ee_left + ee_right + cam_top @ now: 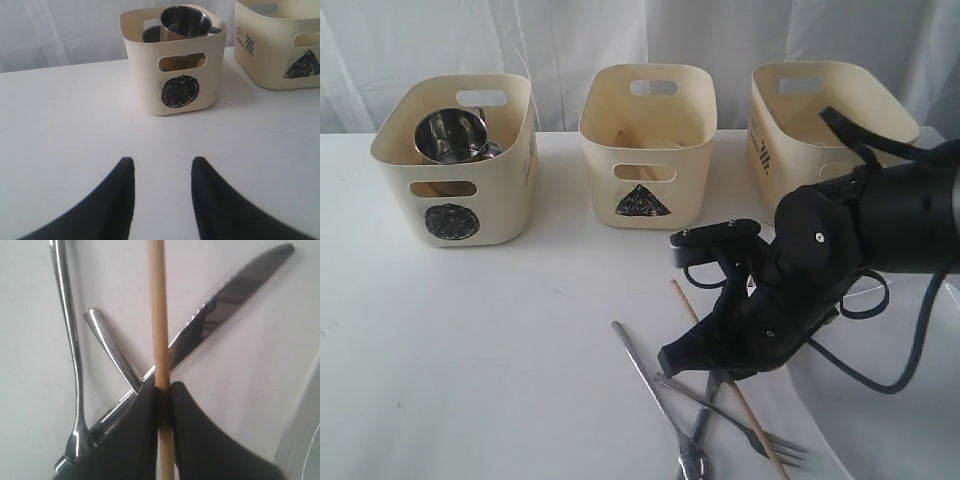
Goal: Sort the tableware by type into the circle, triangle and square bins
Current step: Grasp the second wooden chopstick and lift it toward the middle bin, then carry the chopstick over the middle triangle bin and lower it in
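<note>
My right gripper (162,390) (718,368) is shut on a wooden chopstick (159,315) (685,305) that lies across a heap of cutlery on the table. Under the chopstick a steel knife (235,290) crosses a fork's handle (112,347), and a spoon (67,340) (640,365) lies beside them. The fork's tines (785,448) show near the front edge. At the back stand the circle bin (450,200) (175,95) with a steel mug (450,135) (185,22) in it, the triangle bin (645,160) and a third bin (800,130) whose mark is hidden. My left gripper (162,165) is open over bare table, short of the circle bin.
A large white plate (890,430) (305,440) lies at the front right, close beside the cutlery and under my right arm. The table is white, with white curtains behind the bins.
</note>
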Motion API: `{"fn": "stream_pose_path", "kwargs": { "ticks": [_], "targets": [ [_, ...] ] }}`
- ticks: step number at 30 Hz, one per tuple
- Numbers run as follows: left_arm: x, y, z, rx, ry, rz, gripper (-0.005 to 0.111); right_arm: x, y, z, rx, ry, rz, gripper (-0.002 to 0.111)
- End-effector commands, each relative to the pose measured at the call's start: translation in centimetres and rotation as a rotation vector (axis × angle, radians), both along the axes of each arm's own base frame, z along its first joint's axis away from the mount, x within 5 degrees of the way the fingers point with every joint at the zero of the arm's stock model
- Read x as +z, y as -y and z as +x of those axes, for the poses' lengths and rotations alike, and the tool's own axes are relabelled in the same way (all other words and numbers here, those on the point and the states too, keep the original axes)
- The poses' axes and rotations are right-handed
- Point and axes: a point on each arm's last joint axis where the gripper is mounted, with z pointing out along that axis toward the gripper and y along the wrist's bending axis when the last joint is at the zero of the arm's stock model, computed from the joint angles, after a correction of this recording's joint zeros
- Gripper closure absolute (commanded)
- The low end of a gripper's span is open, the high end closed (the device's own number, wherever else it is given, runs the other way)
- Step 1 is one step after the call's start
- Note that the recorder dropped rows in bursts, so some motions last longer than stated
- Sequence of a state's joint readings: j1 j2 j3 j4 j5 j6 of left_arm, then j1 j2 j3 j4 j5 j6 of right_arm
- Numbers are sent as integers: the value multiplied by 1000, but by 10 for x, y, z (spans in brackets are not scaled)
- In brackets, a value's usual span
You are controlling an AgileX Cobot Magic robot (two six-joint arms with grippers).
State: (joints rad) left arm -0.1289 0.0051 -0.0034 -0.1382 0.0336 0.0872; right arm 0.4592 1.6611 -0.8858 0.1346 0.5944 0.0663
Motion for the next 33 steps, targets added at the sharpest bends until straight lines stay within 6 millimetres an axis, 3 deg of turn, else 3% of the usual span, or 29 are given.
{"fn": "stream_pose_path", "kwargs": {
  "ticks": [1, 10, 33],
  "targets": [
    [0, 0, 0, 2, 7, -5, 64, 17, -2, -3, 15, 72, 35, 108],
    [0, 0, 0, 2, 7, -5, 64, 51, -1, -2, 3, 311, 133, 108],
    [0, 0, 0, 2, 7, -5, 64, 79, 2, 2, 19, 597, 214, 108]
  ]
}}
